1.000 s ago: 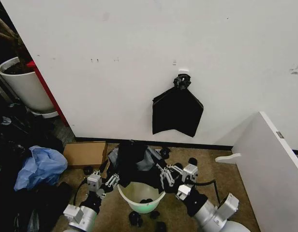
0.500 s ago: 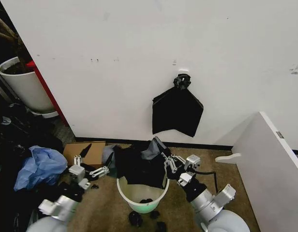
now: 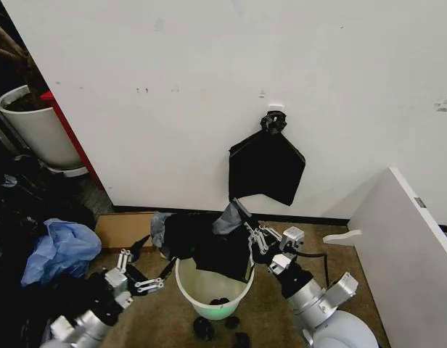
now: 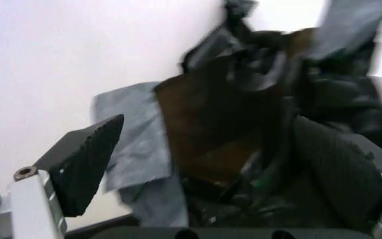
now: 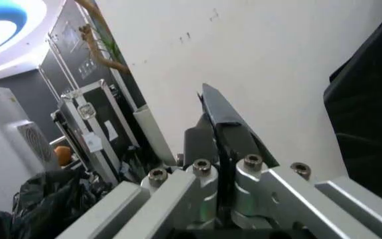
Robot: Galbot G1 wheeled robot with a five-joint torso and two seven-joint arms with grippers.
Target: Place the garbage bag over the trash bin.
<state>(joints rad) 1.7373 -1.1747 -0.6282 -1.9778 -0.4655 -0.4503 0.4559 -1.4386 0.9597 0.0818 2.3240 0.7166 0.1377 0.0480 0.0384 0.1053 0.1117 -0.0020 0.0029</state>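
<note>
- Head view: the glossy, wrinkled black thin-plastic garbage bag (image 3: 202, 243) is draped over the far rim of the round cream-white plastic trash bin (image 3: 189, 285), hanging partly into its mouth; the near rim is bare.
- Right gripper (image 3: 247, 233) sits at the bag's upper right edge, jaws together and clamped on a raised fold of film. Left gripper (image 3: 145, 270) hovers just left of the bin, jaws apart, holding nothing.
- Judgement: the mouth is not yet spread. Doing it well means the free gripper taking the bag's loose left hem and the two pulling apart and downward so the film clears the near rim without tearing.
- Bin contents: a few small dark scraps on the bottom. More black scraps (image 3: 203, 330) lie on the floor in front.
- Left wrist view: fingers (image 4: 85, 162) wide apart, bag (image 4: 257, 124) bunched just beyond them.
- Right wrist view: the right gripper's fingers are pressed together; white wall (image 5: 264, 59) behind.
</note>
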